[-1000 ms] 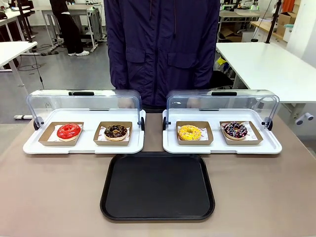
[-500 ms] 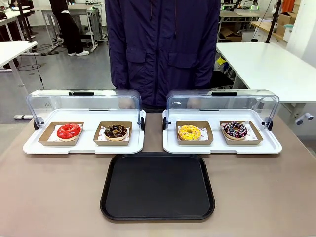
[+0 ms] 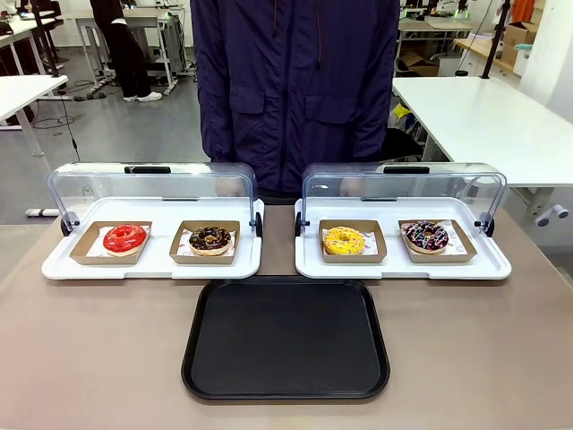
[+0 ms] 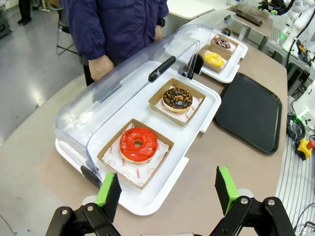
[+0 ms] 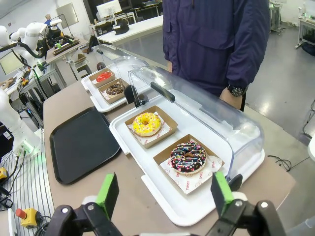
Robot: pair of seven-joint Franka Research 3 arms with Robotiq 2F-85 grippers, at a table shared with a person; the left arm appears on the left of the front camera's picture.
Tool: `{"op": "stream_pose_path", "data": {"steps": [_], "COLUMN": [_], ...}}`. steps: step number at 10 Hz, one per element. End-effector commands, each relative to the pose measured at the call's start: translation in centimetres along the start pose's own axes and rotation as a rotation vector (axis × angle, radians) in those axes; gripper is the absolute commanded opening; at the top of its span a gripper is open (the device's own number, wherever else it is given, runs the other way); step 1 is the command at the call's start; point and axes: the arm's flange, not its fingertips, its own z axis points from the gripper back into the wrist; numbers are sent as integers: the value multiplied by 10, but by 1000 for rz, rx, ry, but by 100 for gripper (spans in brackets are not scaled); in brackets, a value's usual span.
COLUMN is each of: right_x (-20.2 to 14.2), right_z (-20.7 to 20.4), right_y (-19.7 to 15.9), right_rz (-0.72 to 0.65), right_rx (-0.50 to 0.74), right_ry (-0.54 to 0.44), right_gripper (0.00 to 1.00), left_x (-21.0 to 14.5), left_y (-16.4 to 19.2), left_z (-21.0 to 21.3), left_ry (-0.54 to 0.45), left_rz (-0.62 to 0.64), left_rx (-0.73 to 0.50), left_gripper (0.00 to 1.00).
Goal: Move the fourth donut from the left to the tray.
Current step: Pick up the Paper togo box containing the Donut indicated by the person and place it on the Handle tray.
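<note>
On brown table (image 3: 89, 358) — tray (image 3: 286, 340), fourth donut (image 3: 426, 236) beyond | white benches (image 3: 483, 116) behind | left end effector (image 4: 167, 189), right end effector (image 5: 164, 193) spread

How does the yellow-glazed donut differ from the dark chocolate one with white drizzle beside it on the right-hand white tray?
The yellow-glazed ring donut has bright yellow icing; the dark chocolate-glazed ring donut carries white drizzle lines and pink bits. The yellow donut sits third from the left, the chocolate donut fourth. Both lie flat in small brown cardboard trays on one white plastic tray.
</note>
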Motion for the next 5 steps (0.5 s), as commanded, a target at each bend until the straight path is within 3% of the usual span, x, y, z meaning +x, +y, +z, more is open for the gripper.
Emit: {"op": "stream_pose_path", "data": {"steps": [1, 5], "right_x": [1, 1], "right_z": [0, 0], "right_y": [1, 1], "right_rz": [9, 9], "right_rx": [4, 4], "right_ry": [-8, -8], "right_gripper": [100, 100], "left_x": [1, 1], "left_y": [0, 0], "left_z": [0, 0], "left_ry": [-5, -5], "left_rz": [-3, -3], "left_rx": [-4, -4], "left_gripper": [100, 100]}}
